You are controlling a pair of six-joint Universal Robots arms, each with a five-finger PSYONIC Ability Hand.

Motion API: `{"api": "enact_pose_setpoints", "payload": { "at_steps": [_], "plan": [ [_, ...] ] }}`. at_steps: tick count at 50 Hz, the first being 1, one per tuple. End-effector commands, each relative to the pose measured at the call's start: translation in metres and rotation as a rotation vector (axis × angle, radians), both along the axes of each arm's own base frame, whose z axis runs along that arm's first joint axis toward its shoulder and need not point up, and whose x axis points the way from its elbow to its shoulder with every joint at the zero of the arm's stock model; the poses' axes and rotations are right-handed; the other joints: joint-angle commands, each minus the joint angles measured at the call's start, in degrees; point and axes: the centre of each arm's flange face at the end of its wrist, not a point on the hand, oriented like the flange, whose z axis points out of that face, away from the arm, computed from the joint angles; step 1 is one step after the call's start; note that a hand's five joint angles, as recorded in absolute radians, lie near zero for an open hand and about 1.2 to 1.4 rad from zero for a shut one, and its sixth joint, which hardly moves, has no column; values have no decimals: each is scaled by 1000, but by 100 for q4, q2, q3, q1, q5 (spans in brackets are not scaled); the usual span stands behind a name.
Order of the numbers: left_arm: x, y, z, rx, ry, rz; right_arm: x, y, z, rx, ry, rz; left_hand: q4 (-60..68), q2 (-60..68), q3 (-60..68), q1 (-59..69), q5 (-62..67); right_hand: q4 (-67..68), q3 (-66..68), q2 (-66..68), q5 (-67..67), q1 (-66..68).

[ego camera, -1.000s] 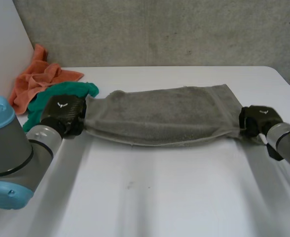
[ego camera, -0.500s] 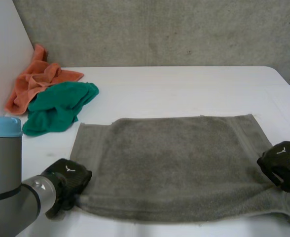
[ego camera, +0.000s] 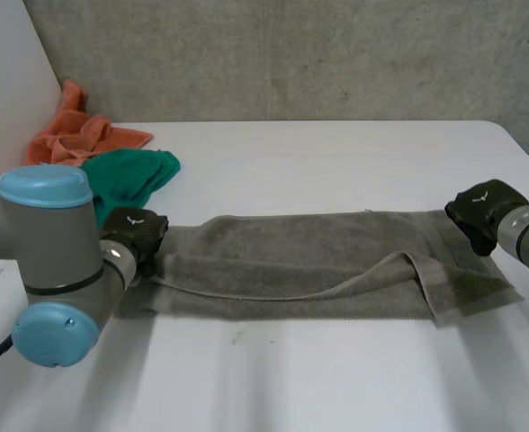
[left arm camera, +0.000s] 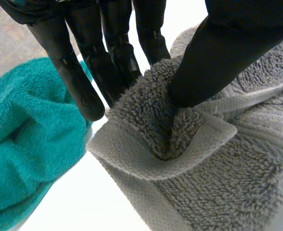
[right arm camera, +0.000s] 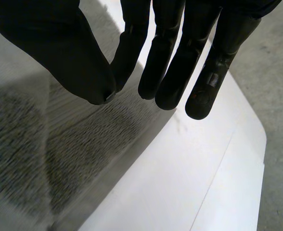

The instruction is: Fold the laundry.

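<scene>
A grey towel lies across the white table, folded lengthwise into a long band. My left hand is at its left end. In the left wrist view the thumb and fingers of the left hand pinch a bunched corner of the towel. My right hand is at the towel's far right corner. In its own view the right hand has thumb and fingers closed together with no cloth between them, and the towel lies below. The upper layer stops short near the right end.
A green cloth lies just beyond my left hand, close to its fingertips in the left wrist view. An orange cloth is heaped at the far left corner. The table's right edge runs near my right hand.
Both hands have moved from the towel's near corners back toward its far edge. The flat towel is now folded over, and the right end of the upper layer has dropped short.
</scene>
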Motion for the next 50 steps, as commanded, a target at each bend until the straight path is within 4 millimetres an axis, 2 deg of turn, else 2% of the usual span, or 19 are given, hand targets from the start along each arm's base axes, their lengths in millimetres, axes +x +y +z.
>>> {"api": "enact_pose_setpoints", "payload": {
  "at_steps": [1, 2, 3, 5, 11, 18, 23, 26, 31, 39, 48, 50],
  "plan": [
    [-13, -9, 5, -40, 14, -21, 1, -13, 2, -18, -39, -11, 1109, 1135, 1147, 1629, 1286, 1192, 1229, 1348, 1279, 2295],
    [-13, -9, 4, -38, 14, -23, 2, -13, 2, -16, -47, -16, 1109, 1135, 1147, 1629, 1286, 1192, 1229, 1348, 1279, 2295],
    [-13, -9, 4, -37, 13, -23, 3, -11, 3, -3, -72, -28, 1109, 1135, 1147, 1629, 1286, -967, -929, -810, -880, 136],
    [-13, -6, 2, -28, 11, -26, 1, -9, 4, 8, -105, -54, 1109, 1135, 1147, 1629, 1286, -2379, -2342, -2223, -2292, -1277],
    [-14, 4, -7, 6, -3, -43, -1, 11, 9, 90, -307, -165, 1109, 1135, 1147, 1629, 1286, -3913, -3876, -3757, -3826, -2811],
    [-13, 8, -10, 19, -9, -45, 1, 34, -10, 223, -493, -257, 1109, 1135, 1147, 1629, 1286, -3949, -3912, -3793, -3862, -2846],
    [-13, 9, -9, 16, -7, -46, 17, 44, -22, 223, -553, -213, 1109, 1135, 1147, 1629, 1286, -3882, -3845, -3726, -3795, -2780],
    [-13, 9, -8, 16, -7, -46, 29, 45, -33, 206, -560, -181, 1109, 1135, 1147, 1629, 1286, -3765, -3728, -3609, -3678, -2662],
    [-12, 10, -9, 21, -11, -43, 29, 38, -51, 165, -520, -216, 1109, 1135, 1147, 1629, 1286, -3227, -3190, -3071, -3140, -2124],
    [-8, 13, -7, 25, -10, -41, 20, 28, -51, 85, -450, -255, 1109, 1135, 1147, 1629, 1286, -2352, -2315, -2195, -2265, -1249],
    [-7, 13, 0, 8, -2, -38, 11, 32, -49, 64, -373, -235, 1109, 1135, 1147, 1629, 1286, -1780, -1743, -1624, -1693, -677],
    [-7, 14, 1, 4, 0, -40, 10, 32, -45, 58, -364, -232, 1109, 1135, 1147, 1629, 1286, -1159, -1122, -1003, -1073, -57]
  ]
}}
